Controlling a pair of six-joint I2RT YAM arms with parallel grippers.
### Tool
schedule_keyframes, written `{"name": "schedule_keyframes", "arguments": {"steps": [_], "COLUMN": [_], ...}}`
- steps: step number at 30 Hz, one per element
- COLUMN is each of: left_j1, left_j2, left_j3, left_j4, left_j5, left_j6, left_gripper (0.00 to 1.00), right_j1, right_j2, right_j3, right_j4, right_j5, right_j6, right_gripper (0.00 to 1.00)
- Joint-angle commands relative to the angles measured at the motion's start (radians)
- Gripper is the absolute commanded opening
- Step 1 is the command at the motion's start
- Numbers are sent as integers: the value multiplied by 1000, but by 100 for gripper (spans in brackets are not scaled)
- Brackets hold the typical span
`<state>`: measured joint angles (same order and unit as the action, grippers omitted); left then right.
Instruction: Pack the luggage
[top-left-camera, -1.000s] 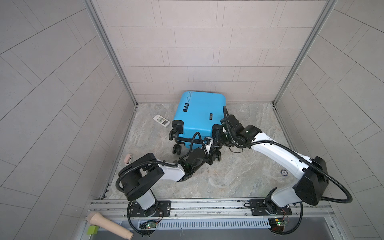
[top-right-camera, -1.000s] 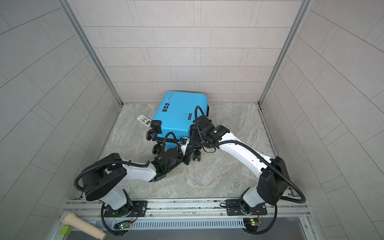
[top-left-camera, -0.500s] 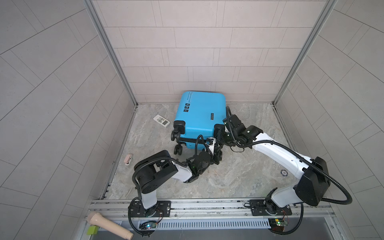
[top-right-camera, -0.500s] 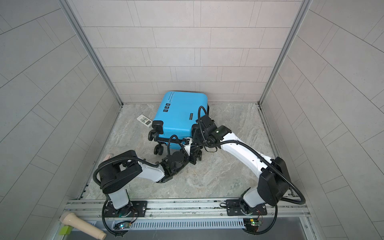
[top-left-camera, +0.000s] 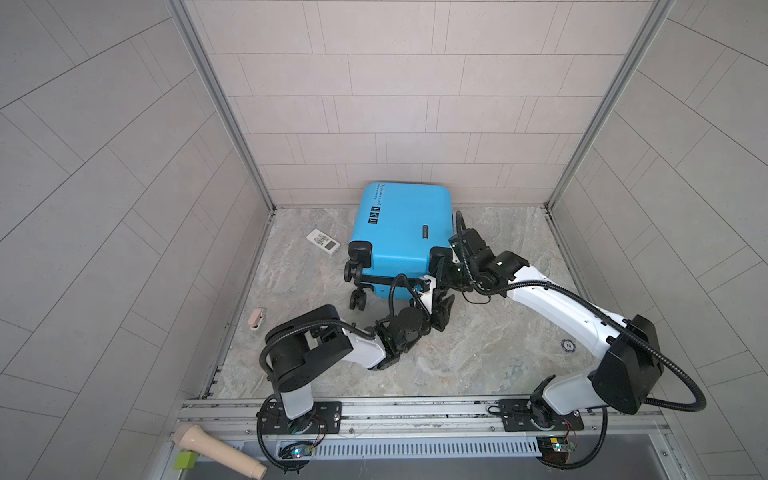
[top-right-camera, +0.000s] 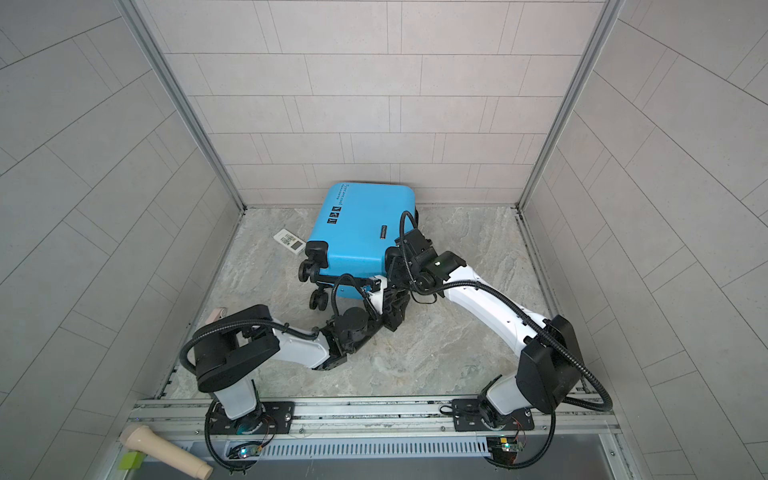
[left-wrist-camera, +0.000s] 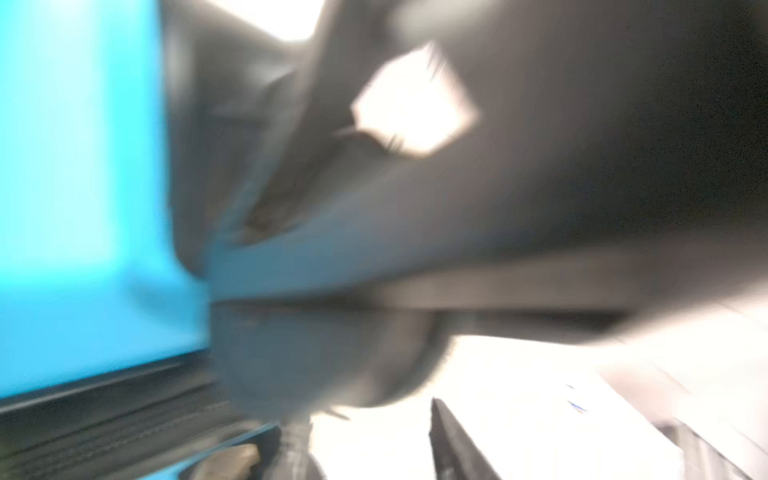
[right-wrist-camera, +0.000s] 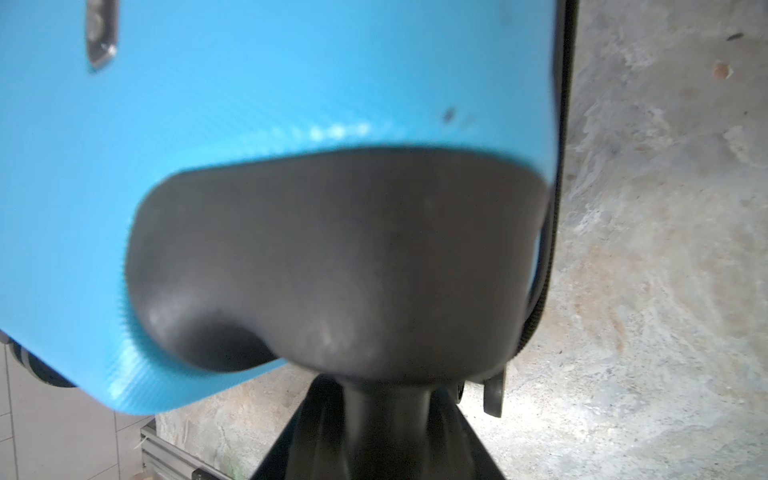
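The luggage (top-left-camera: 401, 224) (top-right-camera: 361, 226) is a bright-blue hard-shell suitcase, closed. It rests by the back wall with its black wheels toward the arms. My right gripper (top-left-camera: 445, 272) (top-right-camera: 395, 272) (right-wrist-camera: 386, 419) is at the near right corner, shut on the black wheel stem under the corner housing (right-wrist-camera: 332, 257). My left gripper (top-left-camera: 441, 309) (top-right-camera: 395, 311) (left-wrist-camera: 370, 444) sits just in front of that corner, low over the floor. Its fingers (left-wrist-camera: 453, 449) stand apart with nothing between them. The left wrist view is heavily blurred; the blue shell (left-wrist-camera: 83, 166) fills its side.
A white barcode tag (top-left-camera: 323, 241) lies left of the luggage. A small pink object (top-left-camera: 257, 318) lies by the left wall, and a round token (top-left-camera: 567, 344) lies on the floor at right. A beige handle (top-left-camera: 216, 451) and a green block (top-left-camera: 185, 459) rest on the front rail.
My left gripper was shut and has opened. Its arm has swung in toward the luggage's near right corner. The right gripper keeps its hold on the wheel.
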<state>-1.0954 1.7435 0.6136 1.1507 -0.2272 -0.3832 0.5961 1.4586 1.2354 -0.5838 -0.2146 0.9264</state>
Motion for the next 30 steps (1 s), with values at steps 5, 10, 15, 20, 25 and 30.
{"name": "schedule_keyframes", "arguments": {"steps": [5, 10, 15, 20, 25, 30], "left_j1": [-30, -30, -26, 0, 170, 259], "left_j2": [-208, -437, -620, -687, -757, -820], "left_j3": [-67, -49, 130, 336, 446, 445], "left_j4": [-207, -498, -1027, -1492, -1817, -1893], "left_j5": [-40, -124, -232, -341, -259, -204], "left_j6": [89, 113, 135, 95, -26, -34], "left_gripper": [65, 66, 71, 84, 92, 95], "right_j1": [-5, -56, -138, -277, -407, -400], "right_j2": [-44, -90, -143, -212, -274, -294], "right_j3": [18, 11, -1, -92, -251, -419], "right_j4": [85, 32, -32, -49, 46, 251], "right_j5": [-15, -18, -40, -114, -309, -458], "right_j6": [-100, -147, -219, -280, -328, -316], "right_gripper": [62, 76, 79, 79, 75, 70]}}
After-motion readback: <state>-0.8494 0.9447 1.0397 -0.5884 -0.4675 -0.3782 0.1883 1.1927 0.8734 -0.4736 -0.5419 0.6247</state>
